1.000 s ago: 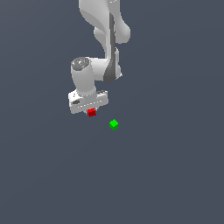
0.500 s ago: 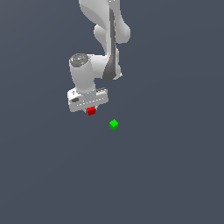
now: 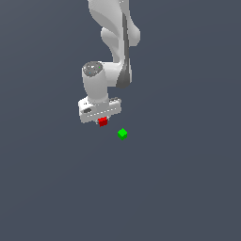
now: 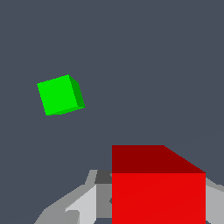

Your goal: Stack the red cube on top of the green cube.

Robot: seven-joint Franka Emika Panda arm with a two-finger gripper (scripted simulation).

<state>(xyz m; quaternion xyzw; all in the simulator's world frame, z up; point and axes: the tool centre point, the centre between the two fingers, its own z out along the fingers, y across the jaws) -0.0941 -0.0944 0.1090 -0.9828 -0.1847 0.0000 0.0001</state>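
Observation:
The red cube (image 3: 102,121) sits between the fingers of my white gripper (image 3: 101,119), just under the hand. In the wrist view the red cube (image 4: 158,192) fills the near foreground with a grey finger (image 4: 81,204) on either side of it. The green cube (image 3: 122,133) lies on the dark grey floor, a short way to the exterior view's right of the red cube and nearer the camera. It also shows in the wrist view (image 4: 59,95), apart from the red cube and slightly turned. The gripper is shut on the red cube.
The white arm (image 3: 115,33) rises from the hand to the top edge of the exterior view. The dark grey floor (image 3: 179,188) spreads around both cubes. No other objects show.
The gripper with the red cube has shifted slightly toward the exterior view's right, closer to the green cube. The green cube has not moved.

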